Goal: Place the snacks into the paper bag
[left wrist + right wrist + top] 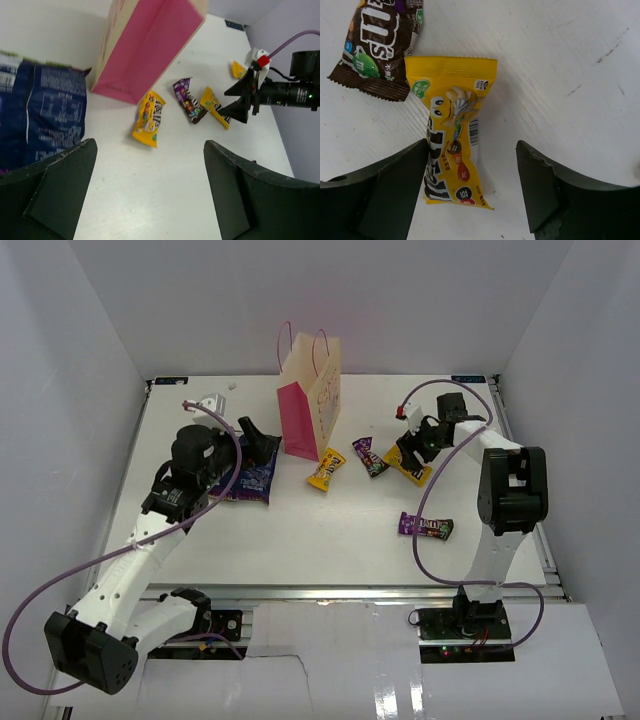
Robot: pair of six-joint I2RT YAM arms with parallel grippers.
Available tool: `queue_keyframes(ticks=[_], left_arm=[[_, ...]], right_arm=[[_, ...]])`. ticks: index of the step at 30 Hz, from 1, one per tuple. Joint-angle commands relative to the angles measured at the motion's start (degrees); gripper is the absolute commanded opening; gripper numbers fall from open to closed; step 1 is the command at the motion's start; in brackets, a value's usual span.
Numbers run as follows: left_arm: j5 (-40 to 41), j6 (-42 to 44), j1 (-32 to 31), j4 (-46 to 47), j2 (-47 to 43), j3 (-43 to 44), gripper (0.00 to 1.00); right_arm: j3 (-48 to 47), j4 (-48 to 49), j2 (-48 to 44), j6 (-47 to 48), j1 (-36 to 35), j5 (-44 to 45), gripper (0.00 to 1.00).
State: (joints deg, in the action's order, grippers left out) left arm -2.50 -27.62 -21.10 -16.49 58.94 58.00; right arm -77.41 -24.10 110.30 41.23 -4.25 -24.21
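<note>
top external view: a white table (300,550) holds the scene, with the paper bag (312,390) standing upright near its far edge, pink side panel turned toward the arms; its inside cannot be seen. the blue snack bag (245,480) lies flat on the left-arm side of the paper bag, nearer the arms. the left gripper (260,440) hangs just beside that snack bag, between it and the paper bag, jaws spread wide and holding nothing. the right gripper (471,150), well apart from the paper bag on its right-arm side, is low over the table with jaws wide. it straddles a yellow packet (452,135) that sits nearer one finger than the other. a second yellow packet (326,469) rests just in front of the paper bag's pink panel. a brown packet (368,456) lies between the two yellow ones, its edge touching the straddled packet's corner. a purple packet (426,526) lies farthest from the paper bag, toward the arms. every snack in view is outside the bag, so the task looks barely begun. the risk, on this reading: the off-centre jaws could catch only the glossy wrapper's edge and let it slip, or drag the touching brown packet along. later, a low approach could snag a loop handle and tip the light paper bag.
</note>
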Motion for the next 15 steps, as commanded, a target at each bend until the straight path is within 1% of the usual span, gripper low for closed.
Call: queue_keyframes(ticks=[1,2,4,5,7,8,10,11,13,15], left_arm=[[1.6,-5.8,0.4,0.4,-3.4,-6.6,0.98],[1.6,-6.8,0.4,0.4,-4.6,-7.6,0.98],[3.6,-7.6,0.4,0.5,-5.4,-9.6,0.98],[3.7,-8.1,0.4,0.5,-5.7,-10.0,0.98],[3.7,-8.4,0.4,0.5,-6.0,-10.6,0.98],[3.6,-8.6,0.4,0.6,-5.9,-10.7,0.98],[3.5,-8.7,0.4,0.5,-5.7,-10.8,0.98],[3.4,-8.7,0.4,0.5,-5.6,-10.9,0.98],[3.4,-8.7,0.4,0.3,-5.5,-11.0,0.98],[3.6,-8.7,0.4,0.1,-5.7,-11.2,0.98]], right_arm=[[-3.3,-2.2,1.5,2.3,-0.6,0.5,0.76],[-3.4,-2.4,2.0,2.2,-1.0,0.6,0.71],[-2.8,-2.4,2.1,2.0,-1.2,0.6,0.66],[-2.3,-2.1,2.1,1.7,-1.4,0.7,0.60],[-0.9,-1.6,1.9,1.2,-1.4,1.2,0.52],[-0.6,-1.6,1.9,0.7,-1.4,1.4,0.44],[0.3,-1.6,1.2,0.3,-1.4,1.5,0.35],[0.8,-1.7,0.6,0.0,-1.3,1.3,0.26],[1.8,-1.7,-2.1,-0.4,-1.0,0.7,0.17],[1.9,-2.4,-4.5,-1.2,-0.6,-1.7,0.14]])
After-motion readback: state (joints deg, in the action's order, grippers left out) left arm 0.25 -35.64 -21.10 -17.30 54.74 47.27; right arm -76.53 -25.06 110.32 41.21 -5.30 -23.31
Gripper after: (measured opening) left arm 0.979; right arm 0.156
